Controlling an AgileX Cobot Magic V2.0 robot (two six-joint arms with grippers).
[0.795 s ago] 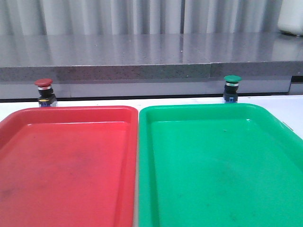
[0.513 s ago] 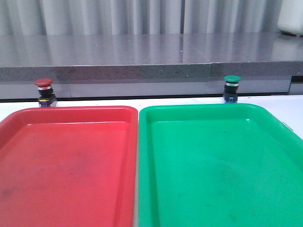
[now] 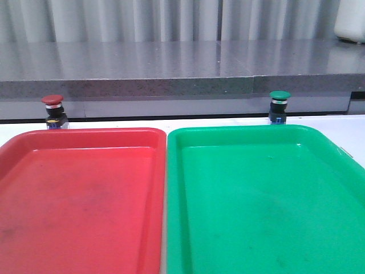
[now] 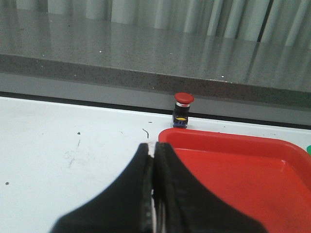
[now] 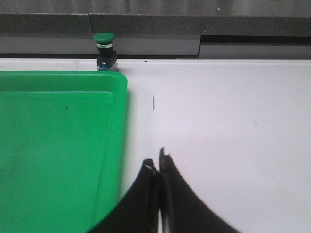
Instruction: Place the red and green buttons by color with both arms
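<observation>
The red button (image 3: 52, 109) stands upright on the white table just behind the red tray (image 3: 80, 200), also in the left wrist view as the red button (image 4: 183, 109). The green button (image 3: 279, 105) stands upright behind the green tray (image 3: 262, 205), and the right wrist view shows that green button (image 5: 105, 50) too. My left gripper (image 4: 152, 148) is shut and empty, hovering near the red tray's outer corner, well short of the red button. Beside the green tray's outer edge, my right gripper (image 5: 158, 162) is shut with nothing in it. Neither gripper appears in the front view.
A grey stone ledge (image 3: 182, 74) runs along the back of the table, close behind both buttons. The two trays sit side by side, almost touching. White tabletop (image 5: 233, 126) lies right of the green tray, and more white tabletop (image 4: 68, 141) lies left of the red tray.
</observation>
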